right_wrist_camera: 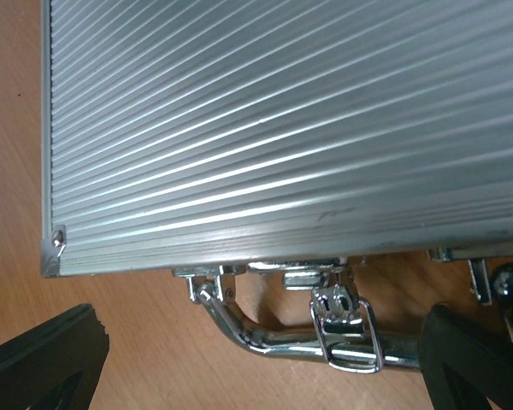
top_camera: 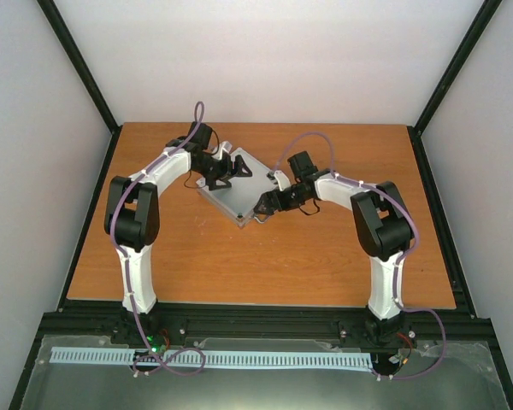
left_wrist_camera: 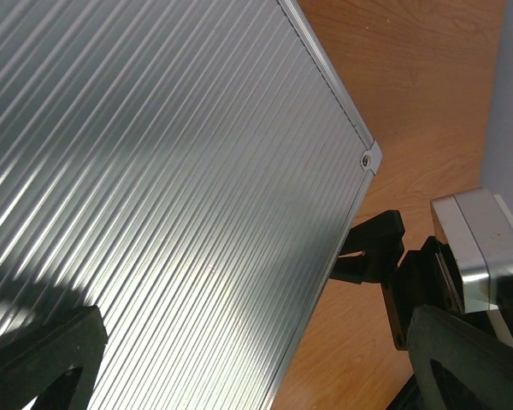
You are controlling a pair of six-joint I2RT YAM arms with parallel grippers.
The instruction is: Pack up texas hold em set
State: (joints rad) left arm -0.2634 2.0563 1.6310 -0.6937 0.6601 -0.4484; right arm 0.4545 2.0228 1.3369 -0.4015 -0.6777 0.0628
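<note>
Closed silver case (top_camera: 231, 195) lies flat in the middle of the worktop (top_camera: 325, 265).
The left fingers (left_wrist_camera: 43, 359) are spread wide over its ribbed lid (left_wrist_camera: 154, 171) near a corner and grip nothing. The right fingers (right_wrist_camera: 43, 363) are just as wide and empty, at the edge with the chrome handle (right_wrist_camera: 256, 340) and latch (right_wrist_camera: 346, 329).

case (right_wrist_camera: 282, 128) lid: ribbed aluminium, satin sheen, soft reflections. handle (right_wrist_camera: 265, 346) and latch (right_wrist_camera: 342, 307): polished chrome, mirror-glossy. counter (top_camera: 325, 256): orange-brown wood grain, smooth, low gloss.
</note>
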